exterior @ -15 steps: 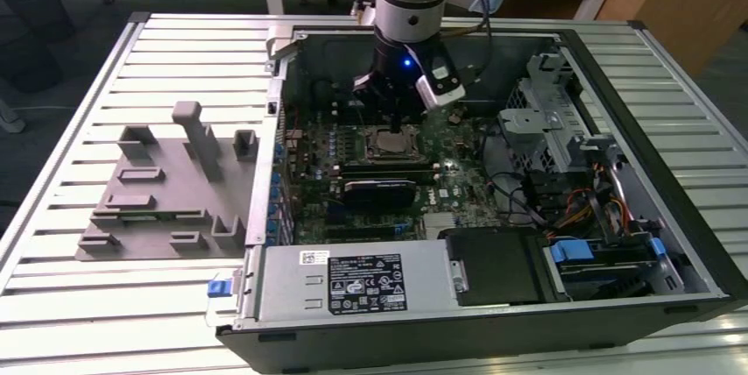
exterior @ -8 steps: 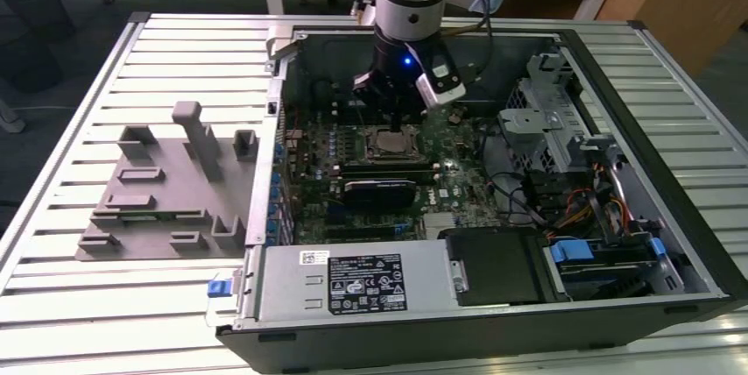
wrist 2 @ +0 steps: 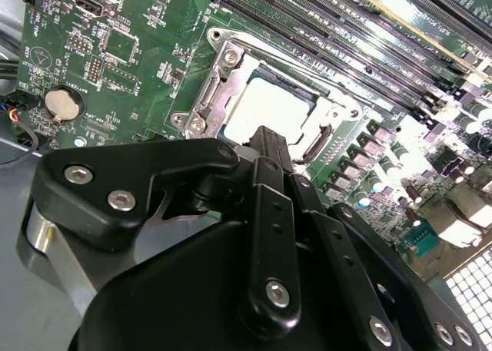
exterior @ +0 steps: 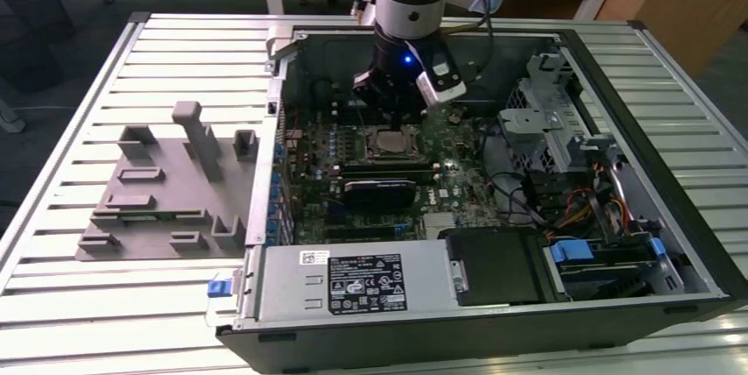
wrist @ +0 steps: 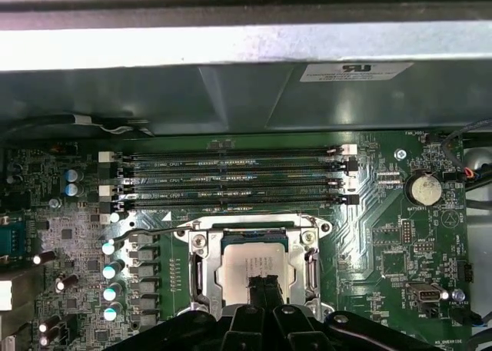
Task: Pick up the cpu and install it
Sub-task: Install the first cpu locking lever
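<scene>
Hanging nose-down inside the open computer case (exterior: 468, 340), the claw (exterior: 404, 121) sits directly above the socket frame (exterior: 364, 154). From my remote desk I read it as drawn fully together, with no gap at the tips and nothing pinched there. In both wrist views the claw (wrist 2: 265, 136) (wrist: 262, 283) ends over one edge of the cpu (wrist: 250, 263). I cannot tell whether it touches the metal or hovers just clear.

I see the cpu (wrist 2: 269, 105) lying flat inside the socket frame (wrist: 198, 270), its silvery top facing up toward the claw and its sides square with the frame. It is close to square, so I can pick out no long axis. One pair of its edges runs parallel to the memory slots (wrist: 231, 174), which lie just beyond the frame on the side away from the tips.

A coin cell battery (wrist: 423, 188) sits on the green board well apart from the frame. Outside the case, farther from the frame, a grey fixture (exterior: 152, 191) rests on the slatted table (exterior: 70, 305).
</scene>
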You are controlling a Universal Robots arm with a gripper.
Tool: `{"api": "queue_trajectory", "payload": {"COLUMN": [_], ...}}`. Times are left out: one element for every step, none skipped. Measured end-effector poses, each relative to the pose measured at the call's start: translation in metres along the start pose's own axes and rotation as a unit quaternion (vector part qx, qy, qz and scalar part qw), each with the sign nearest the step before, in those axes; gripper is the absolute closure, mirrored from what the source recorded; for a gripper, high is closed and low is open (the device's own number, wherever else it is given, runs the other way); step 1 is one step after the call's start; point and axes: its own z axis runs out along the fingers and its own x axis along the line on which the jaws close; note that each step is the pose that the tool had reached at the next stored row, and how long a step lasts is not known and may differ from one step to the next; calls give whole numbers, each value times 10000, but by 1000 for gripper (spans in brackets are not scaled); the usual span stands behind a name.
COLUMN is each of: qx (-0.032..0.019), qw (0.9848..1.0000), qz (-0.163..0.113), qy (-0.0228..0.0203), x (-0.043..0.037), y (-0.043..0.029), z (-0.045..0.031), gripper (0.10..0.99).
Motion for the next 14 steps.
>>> {"api": "queue_trajectory", "payload": {"qx": [0,0,0,0,1,0,0,0,-1,-1,-2,-2,-3,-3], "qw": [10000,10000,10000,10000,10000,10000,10000,10000,10000,10000,10000,10000,10000,10000], "qz": [0,0,0,0,0,0,0,0,0,0,0,0,0,0], "qy": [0,0,0,1,0,0,0,0,0,0,0,0,0,0], "x": [0,0,3,8,15,22,30,40,49,58,66,76,89,106], "y": [0,0,0,0,-1,-1,-1,-2,-2,-3,-3,-4,-4,-6], "z": [-1,-1,-1,-2,-2,-2,-2,-2,-2,-2,-2,-2,-3,-3], "gripper": [980,980,980,980,980,980,980,980,980,980,980,980,980,980]}}
